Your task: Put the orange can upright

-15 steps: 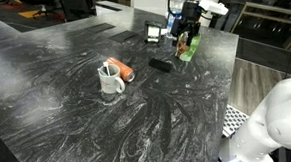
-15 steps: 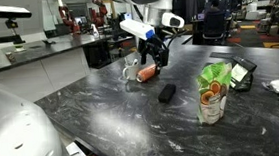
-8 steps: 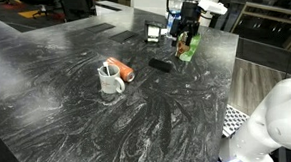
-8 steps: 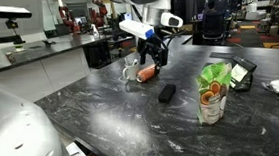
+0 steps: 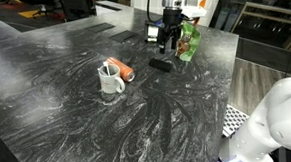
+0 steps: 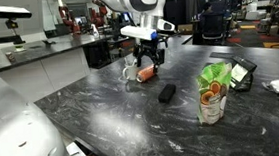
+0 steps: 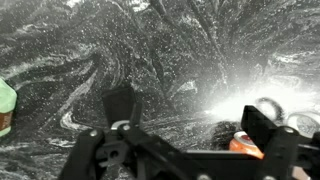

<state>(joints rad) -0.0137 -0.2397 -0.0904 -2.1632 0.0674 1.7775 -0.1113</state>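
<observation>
Wrist view: the gripper is spread wide with nothing between its fingers. The orange can is half hidden behind one finger at 4 o'clock. In both exterior views it lies on its side on the table, just beside the white mug. The mug's inside is too small to make out. A green packet is cut off at 9 o'clock.

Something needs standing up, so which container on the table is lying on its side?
The orange can, lying flat beside the white mug. The mug and the green packet both stand upright.
</observation>
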